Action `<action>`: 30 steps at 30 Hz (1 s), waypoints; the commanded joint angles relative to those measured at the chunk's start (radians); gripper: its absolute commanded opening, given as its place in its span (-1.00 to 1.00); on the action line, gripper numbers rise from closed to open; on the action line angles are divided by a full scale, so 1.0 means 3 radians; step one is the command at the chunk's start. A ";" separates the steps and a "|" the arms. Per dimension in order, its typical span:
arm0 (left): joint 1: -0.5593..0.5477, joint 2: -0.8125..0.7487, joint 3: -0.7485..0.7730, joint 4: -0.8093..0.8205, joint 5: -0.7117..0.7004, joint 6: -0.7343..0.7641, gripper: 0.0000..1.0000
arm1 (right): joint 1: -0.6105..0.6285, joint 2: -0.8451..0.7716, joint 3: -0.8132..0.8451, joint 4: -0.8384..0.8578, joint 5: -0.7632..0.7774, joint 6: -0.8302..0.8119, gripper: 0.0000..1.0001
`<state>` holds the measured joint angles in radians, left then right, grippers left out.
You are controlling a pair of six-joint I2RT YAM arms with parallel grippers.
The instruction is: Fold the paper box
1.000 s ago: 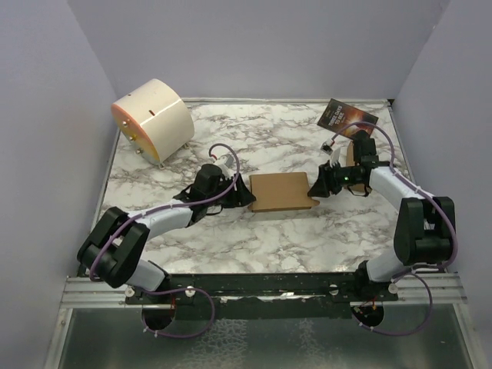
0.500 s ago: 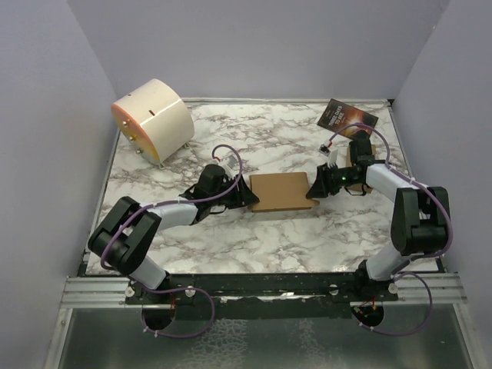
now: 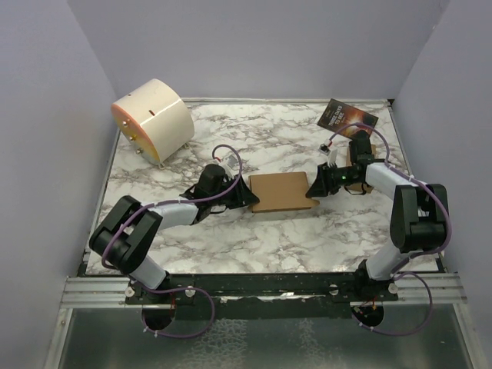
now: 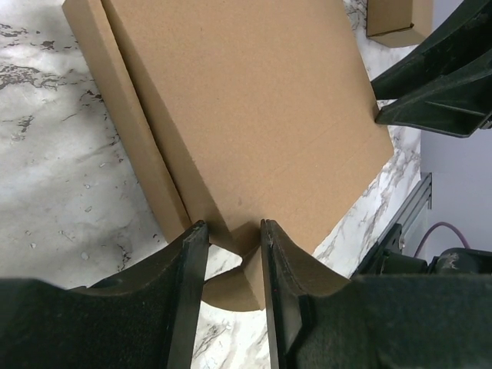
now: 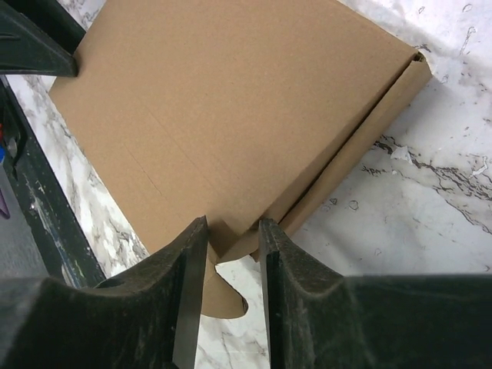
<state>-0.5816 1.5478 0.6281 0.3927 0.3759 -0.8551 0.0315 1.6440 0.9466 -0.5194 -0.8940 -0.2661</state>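
**Near edge:** arm bases only; the table (image 3: 269, 246) carries nothing of the task here.

**Table centre:** the paper box (image 3: 283, 191) lies flat, lid down, side walls up, reading as a closed rectangular mailer.

**Left end:** the left gripper (image 4: 229, 231) has its jaws narrowly apart, astride a corner where a rounded tab protrudes. Whether it has hold cannot be told.

**Right end:** the right gripper (image 5: 233, 227) is placed the same way over a similar tab, and its hold is equally uncertain.

**Far side:** the smaller box (image 4: 396, 19), a booklet (image 3: 347, 119) and a drum (image 3: 154, 117) lie apart from the work.

**Judgement:** folding is nearly complete. The two corner tabs appear to need tucking.
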 commanded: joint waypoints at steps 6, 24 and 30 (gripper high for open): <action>0.0006 0.0152 0.0079 0.0193 0.0122 -0.0094 -0.38 | -0.0003 0.0121 0.0091 -0.0016 -0.0185 -0.0023 -0.46; 0.0007 0.0072 0.0225 -0.0328 -0.0103 0.0213 -0.23 | -0.0003 0.0171 0.0107 0.0019 0.0157 -0.0054 -0.55; 0.0011 -0.0031 0.0332 -0.0620 -0.0205 0.0362 -0.16 | -0.0003 0.0175 0.0116 0.0017 0.0191 -0.0112 -0.49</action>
<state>-0.5781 1.5795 0.6884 0.2955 0.3611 -0.8055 0.0288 1.6855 0.9592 -0.5224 -0.8715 -0.2726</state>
